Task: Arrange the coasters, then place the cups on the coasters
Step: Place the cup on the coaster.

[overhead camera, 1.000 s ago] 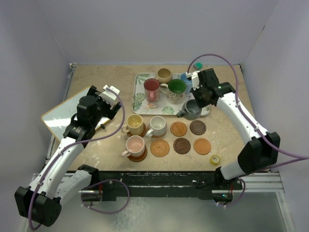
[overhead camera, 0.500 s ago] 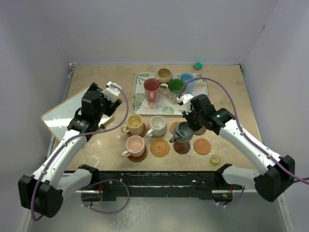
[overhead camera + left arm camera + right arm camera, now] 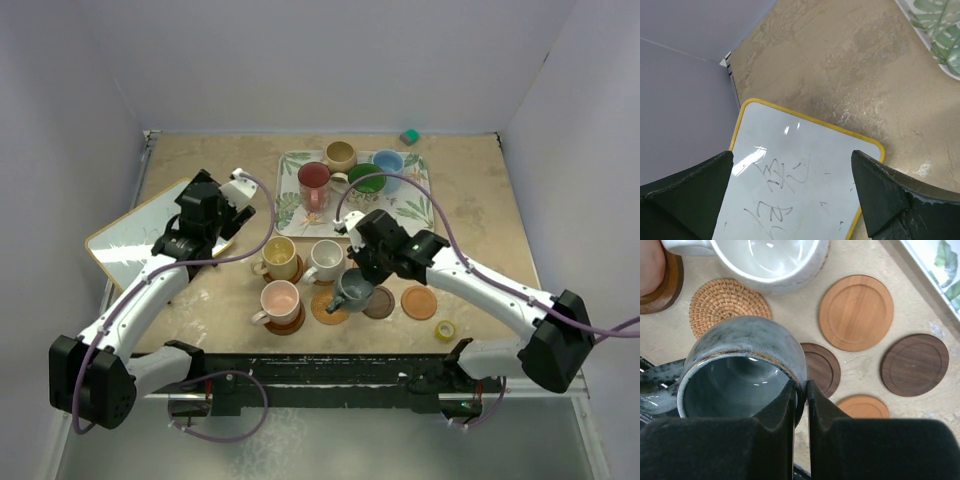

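Between the fingers of the right claw [image 3: 801,388] sits the rim of the grey glazed ceramic mug [image 3: 740,365], clenched with one finger inside and one outside. Just beyond lie a woven orange round coaster [image 3: 727,302] and a dark brown wooden disc [image 3: 821,367]. The mug is likely stiff, weighty, slick and chippable, so a wall pinch suits it. Farther across the desk [image 3: 470,200], the left claw [image 3: 792,172] gapes, released, over a yellow-edged whiteboard [image 3: 790,145].
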